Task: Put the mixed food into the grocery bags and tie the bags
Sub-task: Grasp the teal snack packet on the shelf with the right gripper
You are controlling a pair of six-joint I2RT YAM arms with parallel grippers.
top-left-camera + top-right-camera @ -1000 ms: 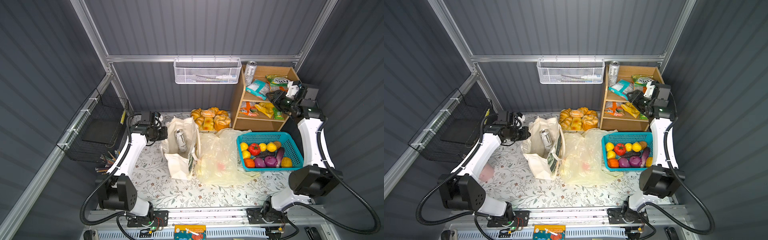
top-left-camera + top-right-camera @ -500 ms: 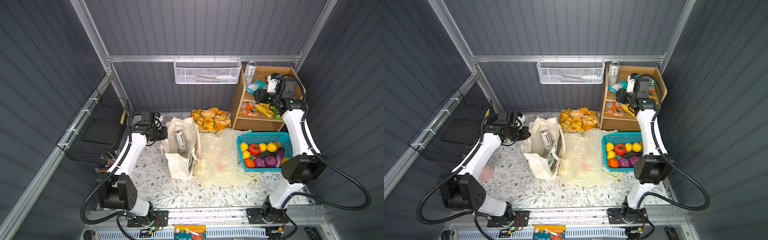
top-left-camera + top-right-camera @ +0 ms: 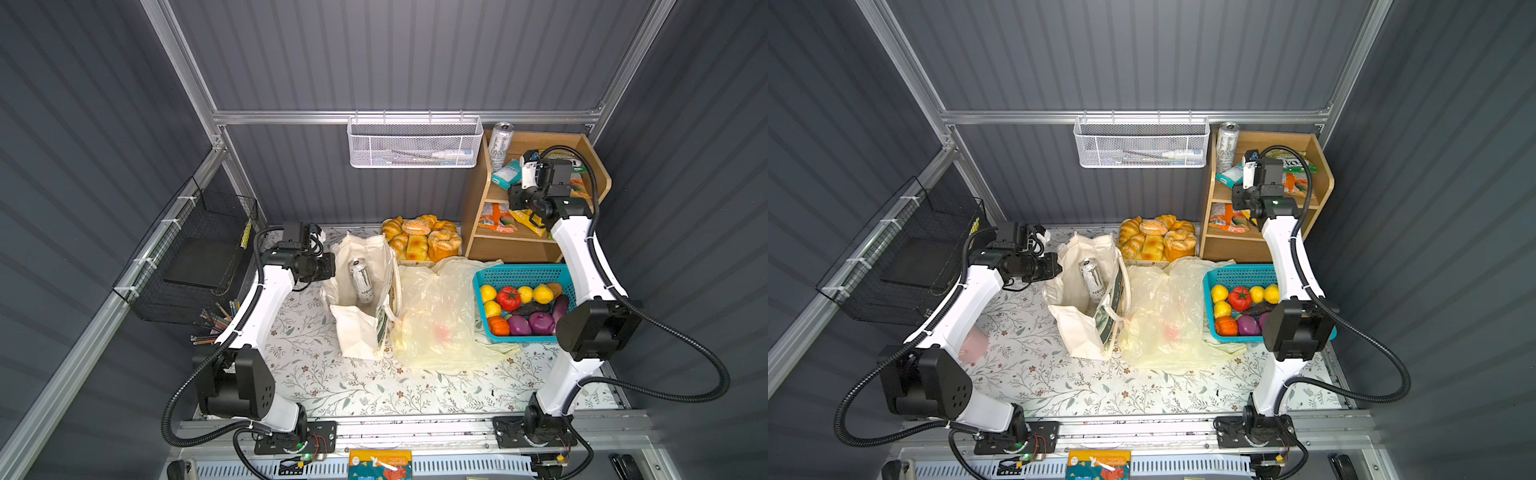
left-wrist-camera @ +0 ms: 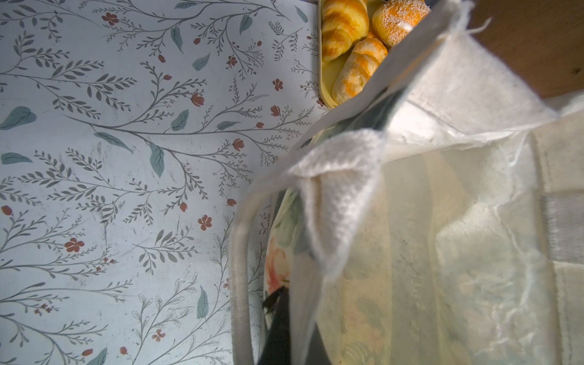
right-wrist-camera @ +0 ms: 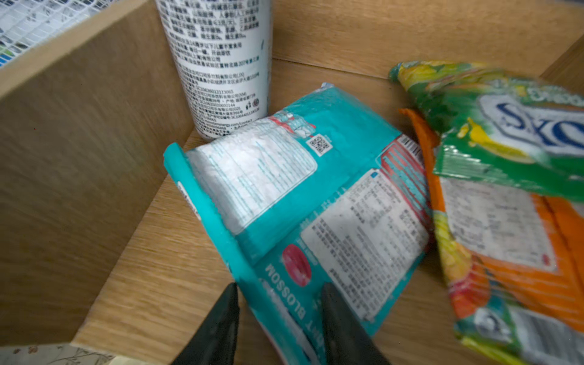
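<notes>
The cream canvas tote (image 3: 361, 328) stands open on the table with a white Monster can (image 3: 362, 280) leaning inside it. My left gripper (image 4: 297, 335) is shut on the tote's rim cloth (image 4: 335, 202) and holds it up. The pale-yellow plastic bag (image 3: 436, 316) lies crumpled beside the tote. On the wooden shelf's top tier, my right gripper (image 5: 279, 303) straddles the lower corner of the teal-and-white packet (image 5: 300, 196), jaws apart, a sliver of gap at one finger. A second white can (image 5: 221, 63) stands just behind the packet.
A teal lattice basket (image 3: 523, 272) of toy fruits and vegetables sits under the right arm. Green and orange snack packets (image 5: 505, 142) lie beside the teal one. A bread tray (image 3: 419, 241) stands behind the bags, and a white mesh basket (image 3: 415, 143) hangs on the back wall.
My right arm has swung left along the shelf top and come down over the teal packet, its jaws narrowing around the corner. The left arm has held still.
</notes>
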